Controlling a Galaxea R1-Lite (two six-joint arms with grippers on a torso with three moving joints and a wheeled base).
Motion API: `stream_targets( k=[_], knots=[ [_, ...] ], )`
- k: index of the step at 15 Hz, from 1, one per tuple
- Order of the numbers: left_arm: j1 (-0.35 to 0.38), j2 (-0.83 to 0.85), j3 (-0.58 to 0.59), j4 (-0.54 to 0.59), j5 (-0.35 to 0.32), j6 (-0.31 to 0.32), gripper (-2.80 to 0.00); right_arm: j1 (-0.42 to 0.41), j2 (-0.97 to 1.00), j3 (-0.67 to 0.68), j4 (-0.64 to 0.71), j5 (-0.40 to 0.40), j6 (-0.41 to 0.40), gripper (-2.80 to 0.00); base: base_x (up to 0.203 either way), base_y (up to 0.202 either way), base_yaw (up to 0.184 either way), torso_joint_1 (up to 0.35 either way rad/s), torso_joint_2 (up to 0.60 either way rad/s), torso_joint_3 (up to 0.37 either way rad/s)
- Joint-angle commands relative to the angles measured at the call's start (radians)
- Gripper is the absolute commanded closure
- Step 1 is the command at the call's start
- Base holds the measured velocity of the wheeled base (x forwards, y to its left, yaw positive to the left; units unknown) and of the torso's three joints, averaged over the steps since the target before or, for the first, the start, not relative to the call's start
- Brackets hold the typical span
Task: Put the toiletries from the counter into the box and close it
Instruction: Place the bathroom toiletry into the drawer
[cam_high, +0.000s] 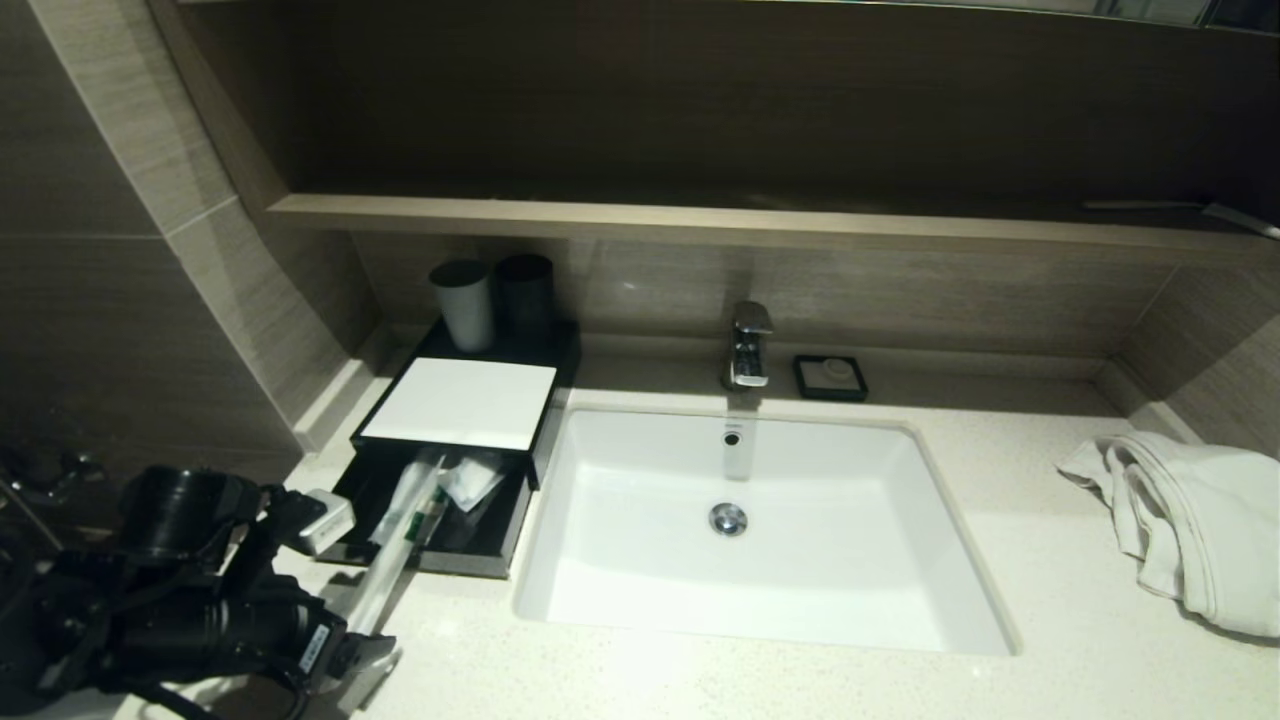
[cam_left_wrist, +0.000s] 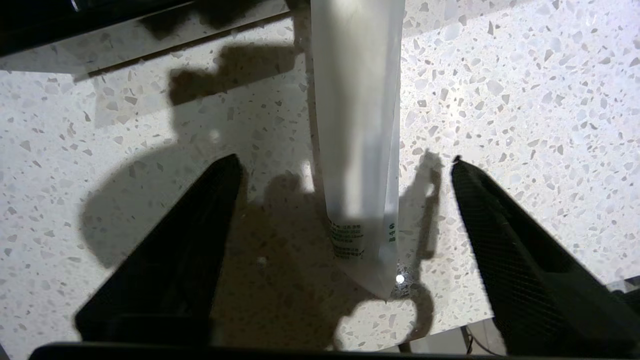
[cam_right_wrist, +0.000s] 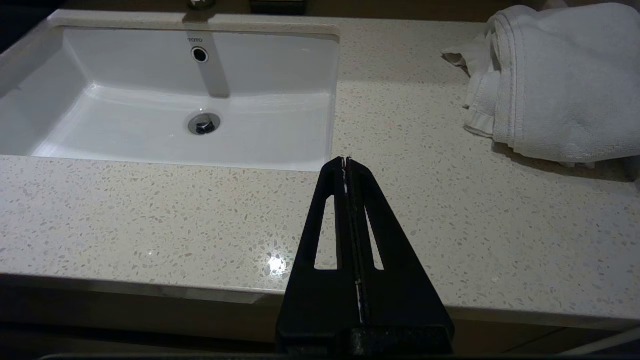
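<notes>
While our left gripper hangs low over the front left corner of the counter, its two black fingers stand wide apart with nothing clamped between them. A long translucent sachet lies in the gap between those fingers without touching either; its printed green end is nearest us and rests on the speckled stone. We see it run straight ahead of the gripper, up and over the front lip of the drawer, so it is half in the box and half out on the counter. Just beyond the fingertips, that shallow black drawer stands pulled open beneath the flat white top panel. Inside it we see another thin sachet with green marks and a small squarish clear packet with white contents, lying beside the long one.

On top of the box at its back end, further from our gripper, a pale grey cup and a dark cup stand side by side. To the right of the gripper and the box lies the white basin, with the chrome tap at its back edge and a small black soap dish just beside the tap.

Farther right still, our right gripper is parked above the counter's front edge, its fingers pressed together on nothing. Beyond it and to its right, a crumpled white towel rests on the stone.
</notes>
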Motion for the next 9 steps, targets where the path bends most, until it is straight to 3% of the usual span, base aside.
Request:
stream_targets(
  k=[1,9],
  knots=[
    [0.002,0.006,-0.002,-0.002,-0.001,0.002,0.00,0.000,0.000,0.000,0.000,0.001,0.000,0.00,0.000,0.000,0.000,0.000,0.00,0.000],
    [0.002,-0.009,-0.004,-0.002,-0.001,0.002,0.00,0.000,0.000,0.000,0.000,0.000,0.000,0.00,0.000,0.000,0.000,0.000,0.00,0.000]
  ],
)
